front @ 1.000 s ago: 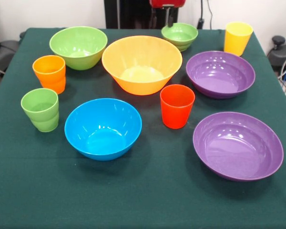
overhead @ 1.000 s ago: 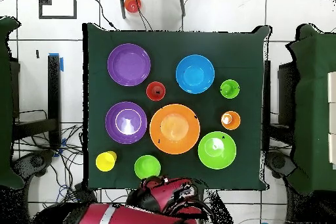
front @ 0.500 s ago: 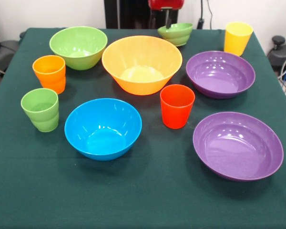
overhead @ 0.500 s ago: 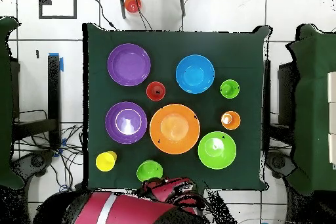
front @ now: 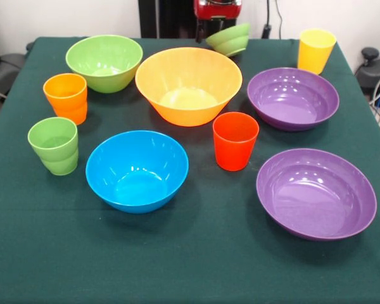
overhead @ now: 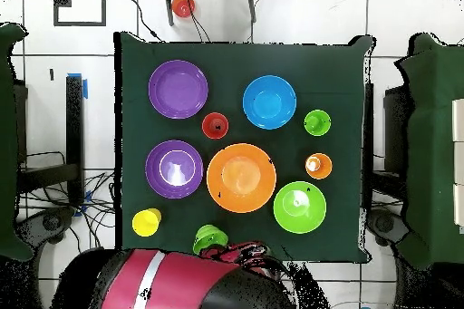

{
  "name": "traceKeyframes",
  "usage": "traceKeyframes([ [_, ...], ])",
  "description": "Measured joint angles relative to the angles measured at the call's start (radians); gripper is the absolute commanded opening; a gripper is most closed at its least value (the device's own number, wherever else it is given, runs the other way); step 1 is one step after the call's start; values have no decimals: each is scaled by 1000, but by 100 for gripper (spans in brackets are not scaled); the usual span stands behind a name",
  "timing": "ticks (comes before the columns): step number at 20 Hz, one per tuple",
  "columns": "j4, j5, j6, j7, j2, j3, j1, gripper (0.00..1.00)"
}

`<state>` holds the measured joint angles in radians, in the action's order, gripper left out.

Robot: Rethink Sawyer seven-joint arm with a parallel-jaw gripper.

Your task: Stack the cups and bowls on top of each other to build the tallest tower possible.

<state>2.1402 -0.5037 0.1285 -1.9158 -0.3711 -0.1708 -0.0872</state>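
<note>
— Pressed down and tipped: the small light-green bowl [front: 229, 38] was sitting flat on the table [front: 196, 266] at the far edge a second ago, and now it stands tilted on the cloth, right under the red gripper [front: 206, 30].

— Do the jaws have it?

— They look open at its rim at the left side, though the contact itself is hard to make out. From overhead only part of that bowl shows past the red and black arm [overhead: 181, 283].

— What about everything else?

— Nothing else has shifted. The large orange-yellow bowl [front: 189, 85] sits in the middle of the far half, with the medium light-green bowl [front: 104, 62] to its left. The blue bowl [front: 137, 170] is nearer, left of centre. The red cup [front: 235, 140] stands between the blue bowl and the two purple bowls, just in front of the orange-yellow one.

— And the purple ones?

— Both on the right: one purple bowl [front: 293, 98] farther back, the other purple bowl [front: 316, 192] near the front. The yellow cup [front: 315, 50] stands at the far right corner, behind the farther purple bowl.

— The left side?

— The orange cup [front: 66, 97] stands just in front of the medium light-green bowl, and the light-green cup [front: 54, 145] is nearer still, left of the blue bowl. All cups are upright, all bowls but the tipped one open side up, none nested yet.
</note>
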Motion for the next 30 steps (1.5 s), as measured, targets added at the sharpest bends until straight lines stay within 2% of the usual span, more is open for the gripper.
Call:
traceKeyframes([
  [4,-2,0,0,0,-1,2,-11,100],
  [9,0,0,0,0,-26,31,-56,100],
  [10,8,0,0,0,-53,63,-97,100],
  [12,17,0,0,0,-74,87,-124,100],
  [14,43,7,0,0,-128,144,-183,100],
  [17,62,20,0,0,-168,179,-213,100],
  [18,80,37,0,0,-208,207,-232,100],
  [24,110,60,-1,0,-282,259,-237,100],
  [30,111,63,8,0,-287,263,-210,100],
])
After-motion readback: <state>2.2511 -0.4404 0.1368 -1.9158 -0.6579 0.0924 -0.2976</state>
